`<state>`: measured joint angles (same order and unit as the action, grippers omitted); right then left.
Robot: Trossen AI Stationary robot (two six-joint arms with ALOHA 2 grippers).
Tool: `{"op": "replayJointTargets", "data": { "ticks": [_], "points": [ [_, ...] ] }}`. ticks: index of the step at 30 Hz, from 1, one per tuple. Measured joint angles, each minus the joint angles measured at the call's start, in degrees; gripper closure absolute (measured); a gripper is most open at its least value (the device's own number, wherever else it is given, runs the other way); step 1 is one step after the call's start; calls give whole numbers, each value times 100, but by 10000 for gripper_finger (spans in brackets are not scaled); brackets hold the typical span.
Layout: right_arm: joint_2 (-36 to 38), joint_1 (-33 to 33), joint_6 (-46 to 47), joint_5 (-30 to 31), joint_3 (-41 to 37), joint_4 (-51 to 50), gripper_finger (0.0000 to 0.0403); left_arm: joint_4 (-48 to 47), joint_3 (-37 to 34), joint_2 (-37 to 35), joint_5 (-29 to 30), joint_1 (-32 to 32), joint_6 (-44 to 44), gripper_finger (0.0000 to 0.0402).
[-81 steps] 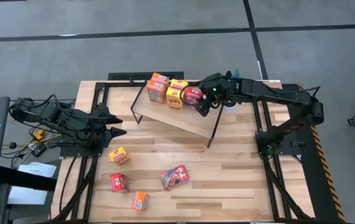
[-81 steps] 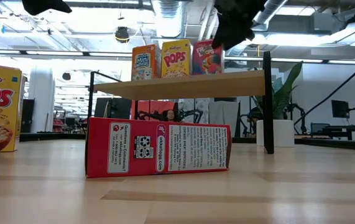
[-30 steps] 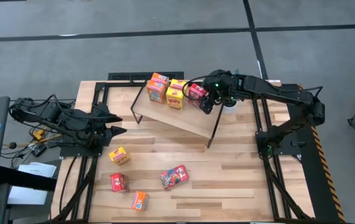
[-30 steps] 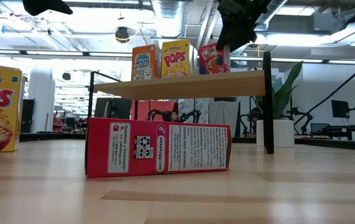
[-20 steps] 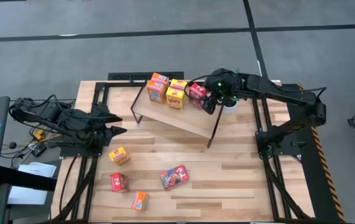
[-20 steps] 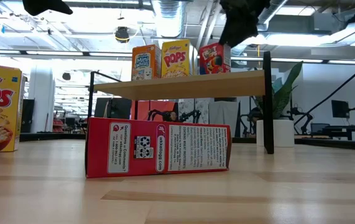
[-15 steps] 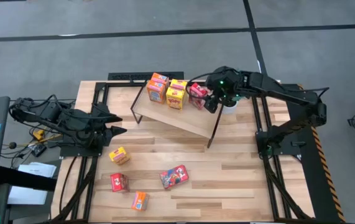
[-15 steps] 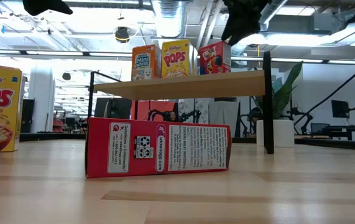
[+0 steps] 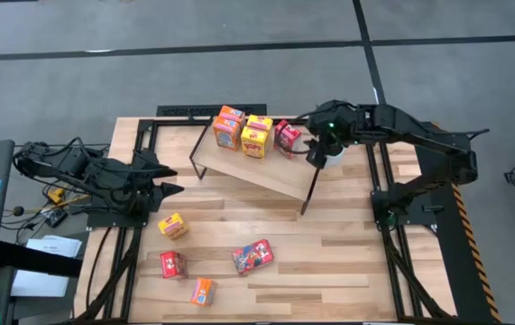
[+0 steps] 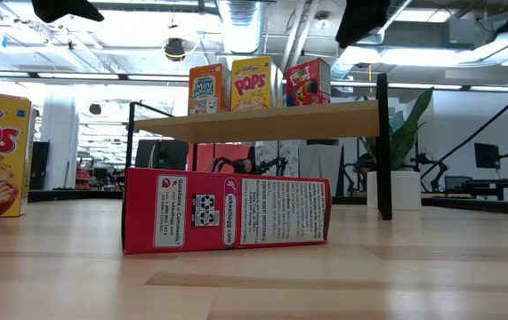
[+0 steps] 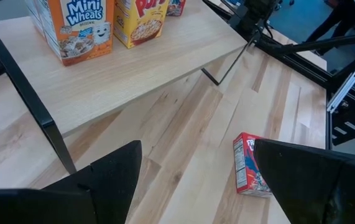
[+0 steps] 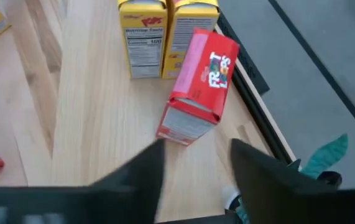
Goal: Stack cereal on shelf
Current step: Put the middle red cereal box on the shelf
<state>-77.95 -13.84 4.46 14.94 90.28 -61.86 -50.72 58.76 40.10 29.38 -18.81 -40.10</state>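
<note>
The shelf [image 9: 266, 173] stands at the table's far middle on thin black legs. Five cereal boxes stand upright on it: two orange [image 9: 228, 127], two yellow [image 9: 257, 135] and one red [image 9: 288, 137]. My right gripper [image 9: 317, 155] hovers open just beyond the shelf's right end, above and behind the red box [image 12: 197, 87], with nothing between its fingers [image 12: 137, 171]. My left gripper [image 9: 169, 181] waits open over the table's left side. More cereal boxes lie on the tabletop: yellow [image 9: 173, 225], red [image 9: 172, 264], orange [image 9: 203, 291] and a larger red one [image 9: 252, 256].
The shelf's black legs [image 9: 309, 191] stand at its right corner, close under my right gripper. A green plant [image 12: 326, 155] shows past the table's far right edge. Bare planks lie between the shelf and the loose boxes [image 11: 183, 124].
My right gripper has come off the red box and drawn back up and toward the table's right edge. The red box, tilted a second ago, now stands upright on the shelf beside the yellow ones.
</note>
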Motion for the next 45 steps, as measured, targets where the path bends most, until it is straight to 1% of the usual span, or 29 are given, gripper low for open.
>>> {"op": "replayJointTargets", "data": {
  "ticks": [4, 5, 6, 8, 12, 17, 20, 24, 26, 32, 35, 41, 45],
  "points": [
    [-9, -16, -136, 0, 0, 33, 352, -2, 0, 0, 69, -1, 1, 101],
    [-9, -16, -185, 0, -5, 62, 376, -1, 0, 0, 75, 0, 1, 101],
    [-5, -14, -219, 0, -56, 170, 387, -1, 0, 2, 89, -1, 0, 101],
    [1, -12, -195, -2, -238, 391, 383, -2, 0, 0, 102, -2, 0, 101],
    [-19, -74, -60, -35, -627, 412, 369, 0, 0, 0, 104, -1, -7, 101],
    [-16, -83, -85, -80, -981, 759, 392, 0, 0, 0, 106, 0, -9, 101],
    [-11, -79, -106, -157, -1093, 1049, 393, 2, 0, 1, 104, -1, -15, 101],
    [-9, -178, -129, -154, -1173, 1179, 373, 2, 0, 1, 104, -2, -22, 101],
    [-13, -261, -132, -153, -1204, 1157, 370, 2, 0, 2, 104, 0, -22, 101],
    [-11, -446, -281, -156, -1202, 1387, 388, 0, 0, 0, 119, -1, -7, 101],
    [-11, -523, -322, -155, -1202, 1451, 390, -10, 0, 0, 151, 0, -7, 101],
    [-6, -554, -253, -155, -1202, 1433, 359, -140, 0, 0, 176, -2, -4, 101],
    [14, -528, -239, -155, -1200, 1408, 353, -140, 0, 1, 174, -1, -4, 101]
  ]
}}
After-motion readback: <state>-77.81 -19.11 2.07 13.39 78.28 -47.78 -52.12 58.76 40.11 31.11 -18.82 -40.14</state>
